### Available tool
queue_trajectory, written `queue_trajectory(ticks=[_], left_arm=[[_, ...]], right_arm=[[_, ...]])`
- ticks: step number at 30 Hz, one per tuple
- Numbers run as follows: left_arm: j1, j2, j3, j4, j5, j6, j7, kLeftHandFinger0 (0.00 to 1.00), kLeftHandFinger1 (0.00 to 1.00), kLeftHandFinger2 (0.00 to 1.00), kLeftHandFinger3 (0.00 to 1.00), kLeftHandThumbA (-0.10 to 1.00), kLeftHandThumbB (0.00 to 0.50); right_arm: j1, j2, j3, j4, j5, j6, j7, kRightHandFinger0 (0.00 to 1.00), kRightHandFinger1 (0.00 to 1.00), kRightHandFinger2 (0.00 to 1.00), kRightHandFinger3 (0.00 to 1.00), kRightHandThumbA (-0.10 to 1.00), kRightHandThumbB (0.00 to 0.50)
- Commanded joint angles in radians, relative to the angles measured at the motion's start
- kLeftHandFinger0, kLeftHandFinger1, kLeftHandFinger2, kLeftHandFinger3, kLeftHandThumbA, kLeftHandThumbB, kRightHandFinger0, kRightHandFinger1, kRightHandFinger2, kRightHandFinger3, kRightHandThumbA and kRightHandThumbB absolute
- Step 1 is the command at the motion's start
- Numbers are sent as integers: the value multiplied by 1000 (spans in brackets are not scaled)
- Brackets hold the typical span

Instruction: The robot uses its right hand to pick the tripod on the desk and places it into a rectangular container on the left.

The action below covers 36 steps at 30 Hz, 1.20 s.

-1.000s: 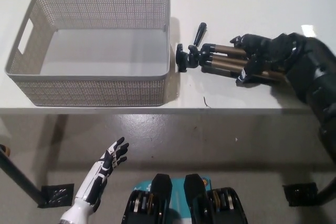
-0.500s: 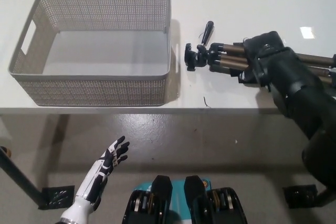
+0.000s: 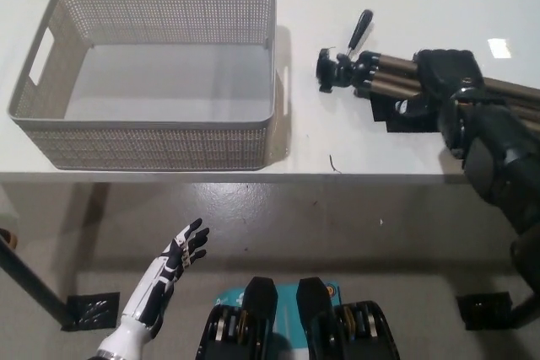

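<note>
Since the earlier frames our tripod [image 3: 396,82] sits farther right of the container [image 3: 152,137], its head end now well apart from the basket wall where it was just beside it; part of that may be camera shift. Head view: our black right hand [image 3: 443,82] lies over the folded legs, fingers wrapped around the tripod, which we judge is lying on the white desk [image 3: 371,6] or barely off it. Pan handle [image 3: 360,27] sticks up and away at the far side. Our white left hand [image 3: 173,263] hangs below the desk edge, near left, fingers spread and empty. Risk: the grip is far from the heavy head, so the tripod may droop and catch the container rim.
</note>
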Motion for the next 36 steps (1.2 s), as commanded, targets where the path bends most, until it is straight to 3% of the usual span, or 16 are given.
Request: queue_trajectory(ticks=[1,3,4,5,6,7,8,10,13,15,16,19,25,29,32,36], left_arm=[[-18,14,8,-9,-14,-34,-9,1000,1000,1000,1000,1000,500],[-17,14,8,-9,-18,-29,-12,1000,1000,1000,1000,1000,500],[-14,14,8,-14,-15,-25,-10,1000,1000,1000,1000,1000,500],[-13,14,8,-13,-14,-27,-9,1000,1000,1000,1000,1000,500],[-14,14,8,-12,-11,-31,-7,1000,1000,1000,1000,1000,500],[-15,14,8,-9,-5,-37,-4,1000,1000,1000,1000,1000,500],[-14,14,8,-10,-5,-35,-3,1000,1000,1000,1000,1000,500],[-12,13,8,-16,-9,-29,-5,1000,1000,1000,1000,1000,500],[-14,15,7,-6,-14,-36,-11,1000,1000,1000,1000,1000,500],[-12,14,7,-7,-9,-34,-7,1000,1000,1000,1000,1000,500],[-11,13,8,-5,-10,-35,-7,1000,1000,1000,1000,1000,500],[-9,14,7,-9,-10,-30,-7,1000,1000,1000,1000,1000,500],[2,16,5,-8,-1,-34,-5,1000,1000,1000,1000,1000,500],[8,16,5,-7,-10,-34,-12,1000,1000,1000,1000,1000,500],[18,14,1,-10,-5,-36,-11,1000,1000,1000,1000,1000,500],[24,20,-8,-13,0,-34,-21,1000,1000,1000,1000,1000,500]], right_arm=[[-67,-41,-35,-11,14,-90,-84,22,49,207,285,-100,190],[-86,-49,-59,-18,24,-115,-103,0,64,398,407,-100,172],[-101,-57,-79,-27,38,-135,-102,0,319,821,728,-100,129],[-111,-62,-95,-32,49,-148,-107,21,435,965,903,-100,140],[-119,-68,-114,-41,60,-175,-117,6,480,923,1000,-100,161],[-137,-81,-142,-53,77,-210,-118,64,556,916,1000,-100,151],[-150,-87,-157,-58,78,-214,-106,91,543,897,962,-100,153],[-183,-100,-211,-75,113,-221,-63,1,447,840,867,-100,142],[-226,-112,-255,-98,128,-196,-20,0,501,902,983,-100,145],[-256,-128,-268,-120,120,-219,-17,27,493,828,992,-100,152],[-268,-131,-274,-131,119,-205,-9,50,524,873,985,-100,188],[-290,-144,-293,-178,122,-227,-5,0,380,798,814,-100,183],[-302,-131,-361,-331,152,-157,41,0,475,846,996,-100,156],[-317,-110,-382,-444,152,-127,90,14,533,867,1000,-100,135],[-325,-88,-375,-483,149,-160,99,0,492,818,1000,-100,136],[-348,-31,-359,-541,141,-162,113,0,409,745,901,-100,131]])
